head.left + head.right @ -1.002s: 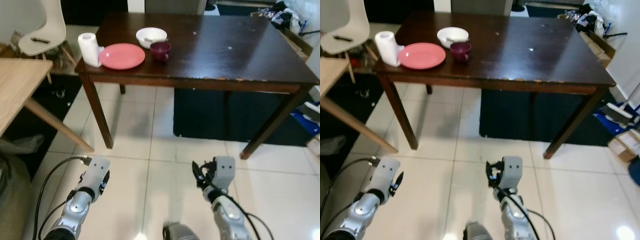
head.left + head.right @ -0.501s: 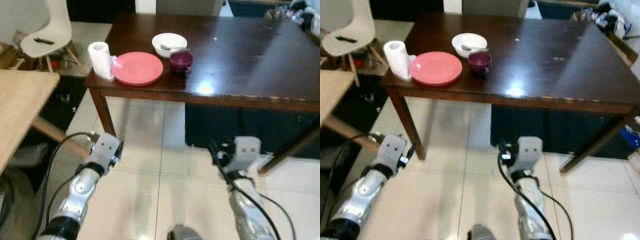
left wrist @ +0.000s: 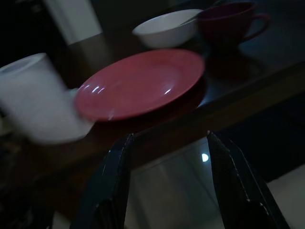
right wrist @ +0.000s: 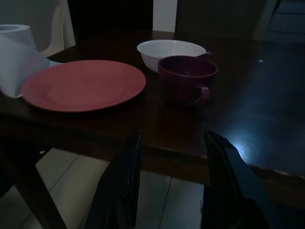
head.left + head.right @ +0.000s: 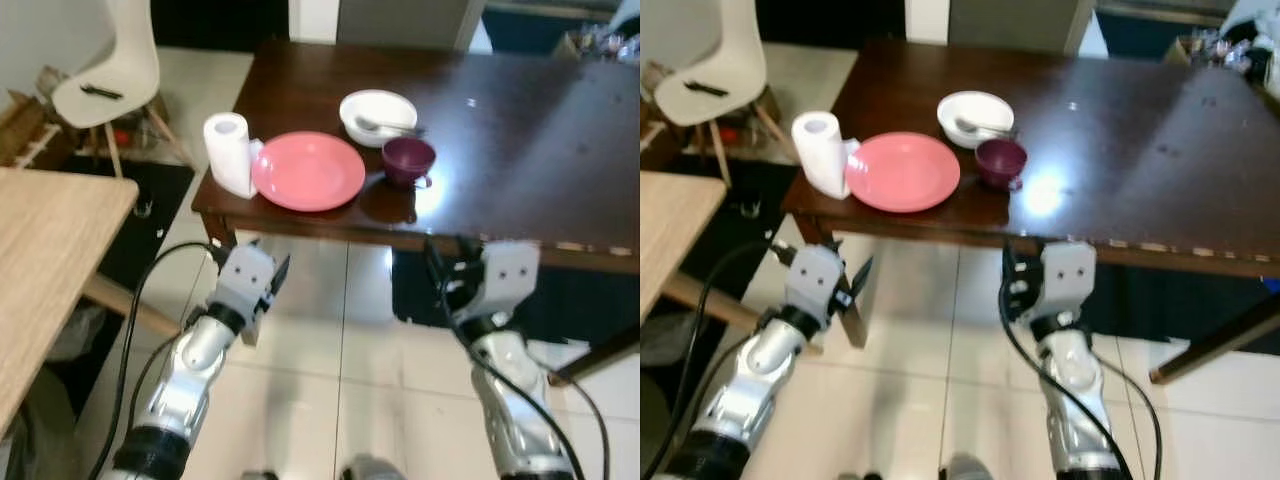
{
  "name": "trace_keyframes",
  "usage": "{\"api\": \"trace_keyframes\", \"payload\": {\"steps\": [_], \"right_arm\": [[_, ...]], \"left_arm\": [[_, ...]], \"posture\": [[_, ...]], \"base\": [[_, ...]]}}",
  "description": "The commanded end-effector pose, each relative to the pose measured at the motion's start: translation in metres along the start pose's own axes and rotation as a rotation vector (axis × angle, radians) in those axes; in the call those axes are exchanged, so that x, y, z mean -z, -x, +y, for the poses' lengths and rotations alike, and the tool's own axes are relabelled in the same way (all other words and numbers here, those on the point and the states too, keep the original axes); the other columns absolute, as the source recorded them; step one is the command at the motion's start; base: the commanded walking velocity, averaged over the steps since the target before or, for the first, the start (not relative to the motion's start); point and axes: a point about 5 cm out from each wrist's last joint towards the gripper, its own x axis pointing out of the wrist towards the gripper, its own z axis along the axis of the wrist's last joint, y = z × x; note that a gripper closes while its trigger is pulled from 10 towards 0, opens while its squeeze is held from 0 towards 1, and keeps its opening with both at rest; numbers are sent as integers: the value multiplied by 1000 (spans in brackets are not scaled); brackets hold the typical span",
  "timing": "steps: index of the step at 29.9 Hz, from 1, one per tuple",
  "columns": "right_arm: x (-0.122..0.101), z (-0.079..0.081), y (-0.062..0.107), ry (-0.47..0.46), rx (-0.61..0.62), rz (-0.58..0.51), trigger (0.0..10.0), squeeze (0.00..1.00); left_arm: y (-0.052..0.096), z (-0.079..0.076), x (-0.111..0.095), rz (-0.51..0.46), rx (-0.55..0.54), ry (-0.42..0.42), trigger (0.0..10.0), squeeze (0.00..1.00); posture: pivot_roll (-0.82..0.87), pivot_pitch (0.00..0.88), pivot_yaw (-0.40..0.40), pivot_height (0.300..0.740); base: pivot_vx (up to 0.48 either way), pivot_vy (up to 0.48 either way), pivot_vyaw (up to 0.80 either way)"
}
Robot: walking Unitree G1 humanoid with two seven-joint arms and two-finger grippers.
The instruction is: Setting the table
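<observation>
Step in hand, by my read: approach, nothing gripped yet; you face dark table (image 5: 520, 150) with crockery bunched at its near left corner; next move calls for raising arms above table edge, then picking one piece to spread out.

Pink plate (image 5: 308, 170) near table front edge; paper roll (image 5: 230, 153) touching its left side; white bowl (image 5: 378, 112) with spoon behind; maroon cup (image 5: 408, 160) just right of plate.

Left gripper (image 3: 167, 179) below edge, under plate, fingers spread, empty; right gripper (image 4: 169, 183) below edge under cup, fingers spread, empty.
</observation>
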Motion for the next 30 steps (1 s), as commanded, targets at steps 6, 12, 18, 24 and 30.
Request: {"api": "trace_keyframes", "payload": {"steps": [6,12,18,24,30], "right_arm": [[3,1,6,-29,18,43,10000,0],[3,2,6,-35,15,47,10000,0],[2,4,6,-44,12,58,10000,0],[2,7,7,-63,10,68,10000,0],[3,9,7,-75,10,72,10000,0]], "left_arm": [[5,-10,-2,50,89,25,10000,0],[8,-9,-4,50,114,46,10000,0],[9,-11,-7,78,126,72,10000,0],[8,-10,-7,106,105,123,10000,0],[7,-9,-6,121,87,157,10000,0]], "posture": [[-208,61,82,740],[-205,65,82,740],[-205,67,78,740],[-208,68,78,740],[-207,68,78,740]], "base": [[49,0,0],[0,0,0],[0,0,0],[0,0,0],[0,0,0]]}}
